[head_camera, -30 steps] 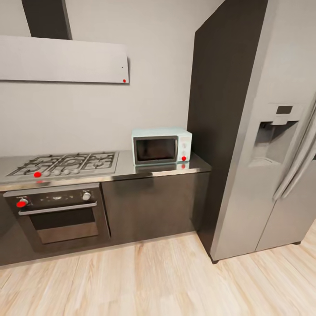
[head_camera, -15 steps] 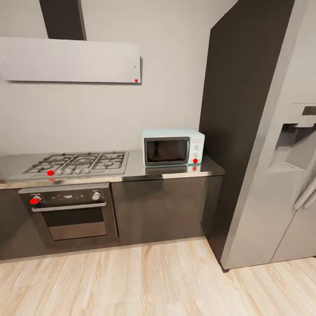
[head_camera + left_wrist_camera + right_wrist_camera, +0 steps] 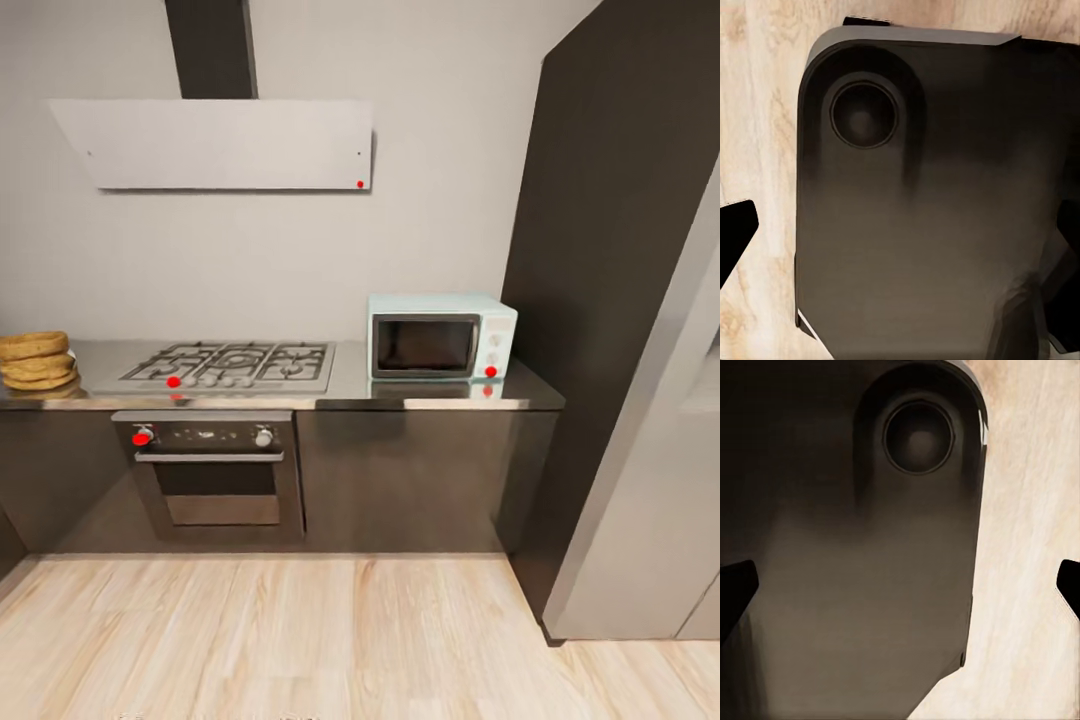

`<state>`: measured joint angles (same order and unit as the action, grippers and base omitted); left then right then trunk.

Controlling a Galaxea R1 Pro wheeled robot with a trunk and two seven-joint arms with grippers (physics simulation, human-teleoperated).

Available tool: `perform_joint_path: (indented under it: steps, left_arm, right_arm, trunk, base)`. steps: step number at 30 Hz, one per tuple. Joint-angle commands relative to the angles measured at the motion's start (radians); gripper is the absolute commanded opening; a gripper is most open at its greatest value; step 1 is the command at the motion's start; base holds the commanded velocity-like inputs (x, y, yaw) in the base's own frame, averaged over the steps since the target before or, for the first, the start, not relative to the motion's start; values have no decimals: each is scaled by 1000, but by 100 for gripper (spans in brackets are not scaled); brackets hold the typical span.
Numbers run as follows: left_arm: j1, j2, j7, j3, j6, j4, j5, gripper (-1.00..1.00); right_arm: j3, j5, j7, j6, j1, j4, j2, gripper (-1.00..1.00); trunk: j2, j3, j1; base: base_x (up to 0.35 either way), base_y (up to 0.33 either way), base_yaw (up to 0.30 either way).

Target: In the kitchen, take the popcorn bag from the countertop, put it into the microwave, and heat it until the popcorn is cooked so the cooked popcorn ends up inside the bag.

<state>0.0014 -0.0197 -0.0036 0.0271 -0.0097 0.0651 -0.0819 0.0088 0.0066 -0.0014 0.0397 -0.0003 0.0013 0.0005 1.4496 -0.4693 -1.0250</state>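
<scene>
The pale mint-blue microwave (image 3: 441, 338) stands with its dark door closed at the right end of the grey countertop (image 3: 345, 385), beside a tall dark panel. At the countertop's far left sits a tan-brown, ring-wrinkled sack that looks like the popcorn bag (image 3: 36, 360); no popcorn shows. In the left wrist view my left gripper (image 3: 900, 240) is open, its black fingertips (image 3: 735, 236) wide apart over the robot's dark base. In the right wrist view my right gripper (image 3: 900, 585) is likewise open, with nothing between its fingertips (image 3: 735, 589).
A gas hob (image 3: 235, 365) with black grates lies between bag and microwave, above a black built-in oven (image 3: 212, 475). A grey hood (image 3: 220, 143) hangs on the wall. A grey fridge (image 3: 650, 480) stands at the right. Light wood floor (image 3: 300, 630) lies before the cabinets.
The head view has swung left: hob, oven and microwave have slid right in the picture, the fridge has mostly left it, and the tan sack has come into view at the left.
</scene>
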Motion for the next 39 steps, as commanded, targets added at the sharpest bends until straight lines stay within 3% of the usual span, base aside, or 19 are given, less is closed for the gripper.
perform_joint_path:
  steps: [1, 10, 17, 30, 39]
  left_arm:
    - [0, 0, 0, 2, -1, 1, -9, 100]
    - [0, 0, -1, 2, -1, 2, -9, 100]
    - [0, -1, 1, 2, -1, 4, -9, 100]
    - [0, 0, 1, 2, -1, 4, -10, 100]
    - [0, 0, 1, 2, -1, 4, -10, 100]
  right_arm:
    - [1, 0, 0, 3, 0, 0, 0, 100]
    - [0, 0, 0, 3, 0, 0, -1, 100]
    - [0, 0, 0, 3, 0, 0, -5, 100]
    - [0, 1, 0, 3, 0, 0, -5, 100]
    - [2, 3, 0, 12, 0, 0, -8, 100]
  trunk:
    - [0, -1, 0]
    - [0, -1, 0]
    - [0, -1, 0]
    - [0, -1, 0]
    - [0, -1, 0]
  base:
    - [0, 0, 269]
    - [0, 0, 217]
    - [0, -51, 6]
    - [0, -248, 0]
    - [0, -17, 0]
